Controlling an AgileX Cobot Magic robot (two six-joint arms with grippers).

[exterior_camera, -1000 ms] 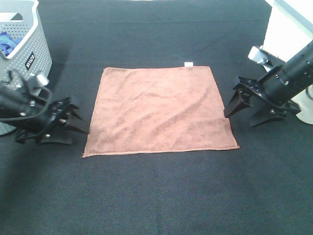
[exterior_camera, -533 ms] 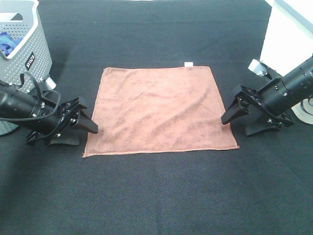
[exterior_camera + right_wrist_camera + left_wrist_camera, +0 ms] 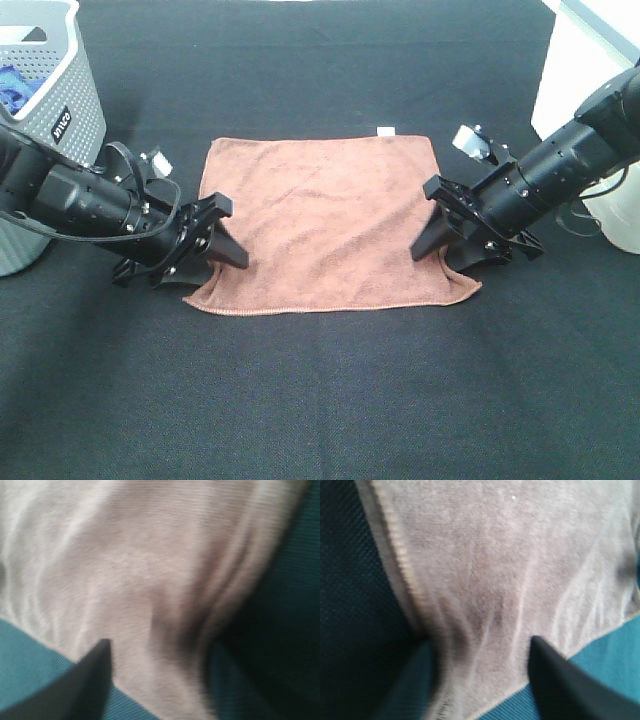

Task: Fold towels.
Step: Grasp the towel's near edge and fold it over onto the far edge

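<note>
The reddish-brown towel (image 3: 325,225) lies flat on the black table, with its small white tag (image 3: 384,130) at the far edge. My left gripper (image 3: 220,272) is open, low over the towel's near left corner, and the cloth there is bunched inward. My right gripper (image 3: 435,258) is open, low over the near right corner, which is also pushed in. In the left wrist view the towel (image 3: 510,580) fills the space between my fingers (image 3: 415,685). The right wrist view shows wrinkled cloth (image 3: 150,580) between my fingers (image 3: 92,680).
A grey perforated basket (image 3: 60,110) with something blue inside stands at the far left, behind my left arm. A white box-like object (image 3: 590,80) stands at the far right, behind my right arm. The table is covered in black fabric (image 3: 320,400).
Both grippers have moved inward from beside the towel onto its near corners. The near corners have been pushed toward the middle and the near edge has shortened and wrinkled.
</note>
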